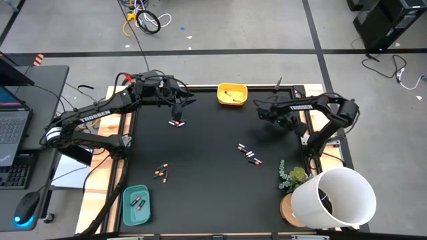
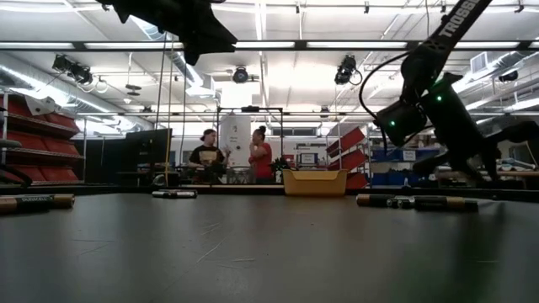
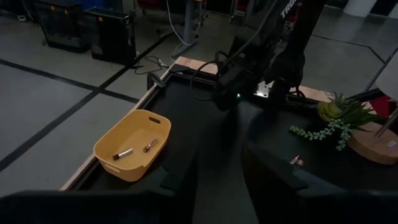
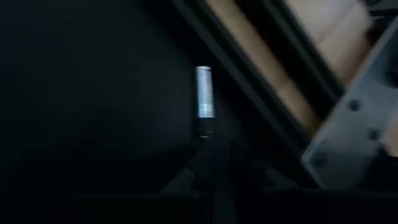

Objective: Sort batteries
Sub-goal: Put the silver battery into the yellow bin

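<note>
At the far right of the worktop (image 1: 200, 200), the right gripper (image 1: 262, 113) hangs above the black mat with its jaws closed on a silvery battery (image 4: 204, 93). In the right wrist view the battery sticks straight out from the tips, its dark end nearest them. Across the far side, the left gripper (image 1: 178, 111) is raised well off the surface. Its jaws stand apart with nothing between them. Just under it on the mat lies a small clump of batteries (image 1: 176, 123), white with red.

Between the two grippers, against the far edge, sits the yellow tray (image 3: 134, 171). It holds two batteries lying apart, one dark with a pale end (image 3: 123, 154) and one copper-toned (image 3: 150, 145). At the near left corner is the teal tray (image 1: 127, 213), also with two batteries (image 1: 138, 203) side by side in its middle.

The other batteries lie loose on the mat: a cluster (image 1: 160, 173) left of centre, nearer the teal tray, and a scattered row of about four (image 1: 248, 154) right of centre.

A large white tub (image 1: 340, 197) stands at the near right corner. There is something dark inside, but I cannot tell what it is. A small green plant (image 1: 293, 177) sits just beside the tub.
</note>
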You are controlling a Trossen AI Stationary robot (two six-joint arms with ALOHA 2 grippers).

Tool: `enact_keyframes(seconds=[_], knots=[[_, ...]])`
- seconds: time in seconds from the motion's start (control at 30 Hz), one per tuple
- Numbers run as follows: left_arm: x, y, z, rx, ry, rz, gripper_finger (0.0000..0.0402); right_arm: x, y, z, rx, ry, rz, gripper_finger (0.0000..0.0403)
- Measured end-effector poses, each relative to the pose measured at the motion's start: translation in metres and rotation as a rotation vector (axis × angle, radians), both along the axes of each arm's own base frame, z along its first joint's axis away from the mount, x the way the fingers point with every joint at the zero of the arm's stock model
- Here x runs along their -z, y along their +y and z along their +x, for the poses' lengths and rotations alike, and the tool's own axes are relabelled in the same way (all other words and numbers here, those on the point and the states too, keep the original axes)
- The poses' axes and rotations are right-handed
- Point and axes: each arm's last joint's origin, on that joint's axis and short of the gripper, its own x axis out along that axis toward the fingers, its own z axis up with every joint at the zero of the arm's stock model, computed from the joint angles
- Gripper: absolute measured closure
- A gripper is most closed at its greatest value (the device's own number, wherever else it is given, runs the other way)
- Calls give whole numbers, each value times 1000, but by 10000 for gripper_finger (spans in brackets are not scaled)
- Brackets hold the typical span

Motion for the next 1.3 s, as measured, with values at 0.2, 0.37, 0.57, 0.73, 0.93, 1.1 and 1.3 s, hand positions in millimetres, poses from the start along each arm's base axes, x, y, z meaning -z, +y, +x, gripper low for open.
enact_keyframes(seconds=[0.2, 0.37, 0.57, 0.73, 0.93, 1.1, 1.3], knots=[[0, 0, 0, 0, 1, -1, 266, 5, -3, -5, 24, -29, -27, 368], [0, 0, 0, 0, 2, -1, 266, 6, -3, -6, 31, -23, -30, 367], [0, 0, 0, -1, 2, -5, 266, 6, -7, -9, 46, -22, -45, 368], [1, 0, 0, -3, 8, -12, 266, 13, -9, -14, 43, -61, -69, 366], [-1, -1, -1, -3, 0, -8, 266, 19, -3, -23, 102, -40, -80, 366], [0, -1, -1, -2, 2, -5, 266, 25, 3, -31, 135, -29, -47, 364], [-3, -2, -3, 10, -10, -7, 266, 20, -4, -20, -33, -47, -1, 363]])
